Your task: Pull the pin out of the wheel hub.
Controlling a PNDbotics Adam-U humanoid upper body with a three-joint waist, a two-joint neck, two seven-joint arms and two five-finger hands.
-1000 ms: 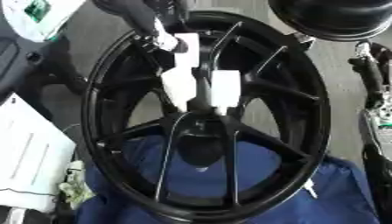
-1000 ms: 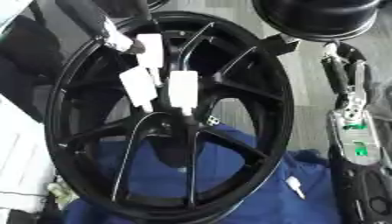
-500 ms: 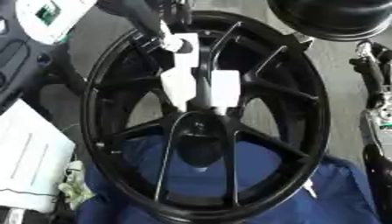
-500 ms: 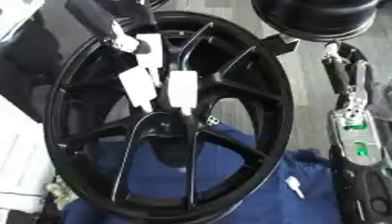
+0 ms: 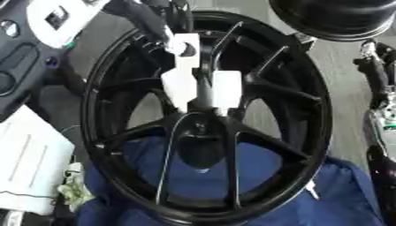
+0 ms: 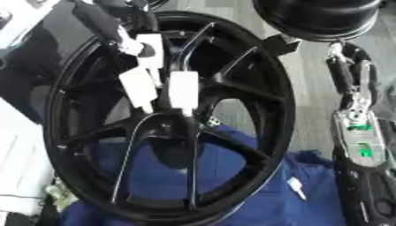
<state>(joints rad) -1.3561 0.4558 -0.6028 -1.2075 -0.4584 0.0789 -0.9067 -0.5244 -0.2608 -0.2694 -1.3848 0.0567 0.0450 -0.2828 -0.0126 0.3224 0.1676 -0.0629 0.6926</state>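
A large black wheel with thin spokes fills the middle of both views, lying over a blue cloth that shows through the gaps between the spokes and spreads out below and to the right of the rim. The left robot hand reaches in from the upper left, its black arm crossing over the far rim, and its dark-tipped fingers reach to the farthest of three white pieces on the wheel. Two of the white pieces stand side by side just above the hub with a narrow dark gap between them, but the pin itself cannot be made out against the black spokes, so it cannot be told whether the fingers hold it. A third white piece stands at the hand's fingertips, near the far part of the rim. The hub lies at the centre of the wheel, below and to the right of the fingertips, with a dark round hollow below it. A round black object sits beyond the wheel at the upper right. A white panel lies at the left edge, beside the wheel. On the right, black and silver machine parts with small green marks run down the edge of the right eye view.
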